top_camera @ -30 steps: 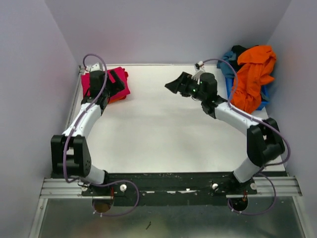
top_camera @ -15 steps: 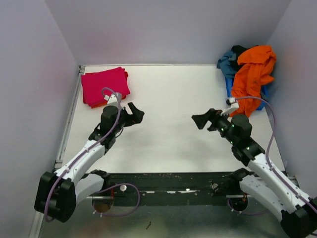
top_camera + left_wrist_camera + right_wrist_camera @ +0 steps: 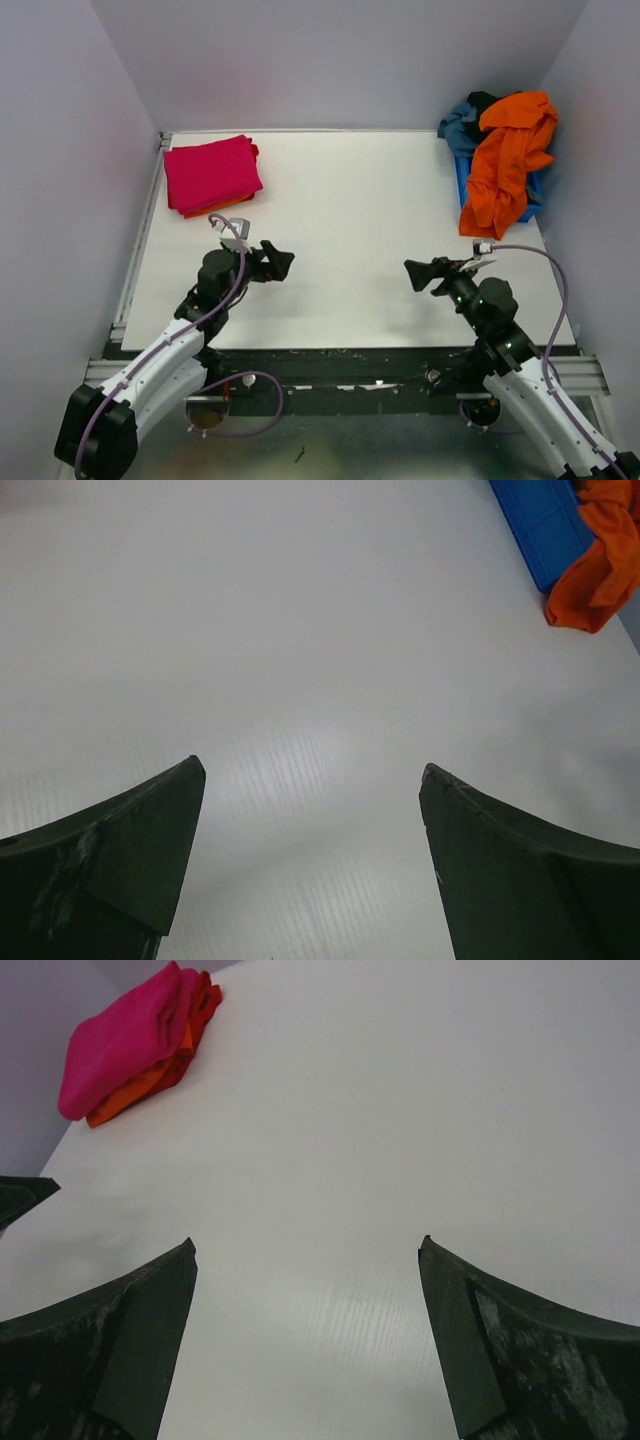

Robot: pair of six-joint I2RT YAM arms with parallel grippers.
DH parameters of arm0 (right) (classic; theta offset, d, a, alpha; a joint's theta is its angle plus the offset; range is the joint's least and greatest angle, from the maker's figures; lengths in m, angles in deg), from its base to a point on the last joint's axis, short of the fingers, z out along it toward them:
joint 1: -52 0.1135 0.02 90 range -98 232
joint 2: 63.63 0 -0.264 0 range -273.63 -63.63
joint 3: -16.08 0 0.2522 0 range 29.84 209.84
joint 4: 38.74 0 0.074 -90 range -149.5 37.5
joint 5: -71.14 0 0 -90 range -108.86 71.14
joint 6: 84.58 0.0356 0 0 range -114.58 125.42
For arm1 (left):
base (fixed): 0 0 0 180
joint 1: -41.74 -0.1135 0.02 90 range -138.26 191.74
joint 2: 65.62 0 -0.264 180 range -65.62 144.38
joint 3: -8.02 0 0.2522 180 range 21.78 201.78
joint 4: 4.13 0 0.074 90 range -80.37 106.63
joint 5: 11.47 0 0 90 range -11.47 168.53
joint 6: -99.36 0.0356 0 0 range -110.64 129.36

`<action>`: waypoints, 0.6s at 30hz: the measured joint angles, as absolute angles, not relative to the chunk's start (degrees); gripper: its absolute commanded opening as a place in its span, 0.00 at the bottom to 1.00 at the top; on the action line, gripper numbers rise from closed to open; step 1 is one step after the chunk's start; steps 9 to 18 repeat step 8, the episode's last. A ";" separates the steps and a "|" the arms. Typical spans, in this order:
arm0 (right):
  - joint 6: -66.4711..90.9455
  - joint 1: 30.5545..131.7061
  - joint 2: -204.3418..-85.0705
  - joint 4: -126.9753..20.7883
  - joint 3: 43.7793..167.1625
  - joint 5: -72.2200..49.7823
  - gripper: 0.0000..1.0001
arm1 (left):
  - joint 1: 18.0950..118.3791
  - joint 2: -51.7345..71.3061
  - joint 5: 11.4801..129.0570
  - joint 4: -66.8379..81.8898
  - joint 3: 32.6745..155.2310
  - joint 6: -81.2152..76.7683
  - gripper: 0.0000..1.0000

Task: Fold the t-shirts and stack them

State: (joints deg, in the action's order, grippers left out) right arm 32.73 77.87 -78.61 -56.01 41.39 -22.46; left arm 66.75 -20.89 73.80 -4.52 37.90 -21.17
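We see both hands empty, fingers spread wide, low over the worktop (image 3: 340, 220): the left hand (image 3: 278, 262) by the near-left part, the right hand (image 3: 415, 275) by the near-right. At the far-left corner a folded pink tee (image 3: 210, 172) lies on a folded orange tee (image 3: 125, 1100). At the far-right corner a loose orange tee (image 3: 505, 160) drapes over a blue bin (image 3: 535, 530), with a teal tee (image 3: 458, 125) and black cloth (image 3: 483, 98) behind.

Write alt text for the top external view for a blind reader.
Over a white table, the left gripper and right gripper hover open and empty. A folded magenta t-shirt tops a stack far left; an orange t-shirt drapes over a blue bin far right.
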 measured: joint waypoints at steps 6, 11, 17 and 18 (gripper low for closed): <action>32.73 77.87 -82.19 -55.98 41.41 -22.59 0.99 | 66.91 -23.16 73.80 -5.64 37.03 -20.16 0.99; 32.71 77.87 -83.68 -56.01 41.41 -22.56 0.99 | 66.91 -23.62 73.80 -6.05 37.03 -20.03 0.99; 32.71 77.87 -83.68 -56.01 41.41 -22.56 0.99 | 66.91 -23.62 73.80 -6.05 37.03 -20.03 0.99; 32.71 77.87 -83.68 -56.01 41.41 -22.56 0.99 | 66.91 -23.62 73.80 -6.05 37.03 -20.03 0.99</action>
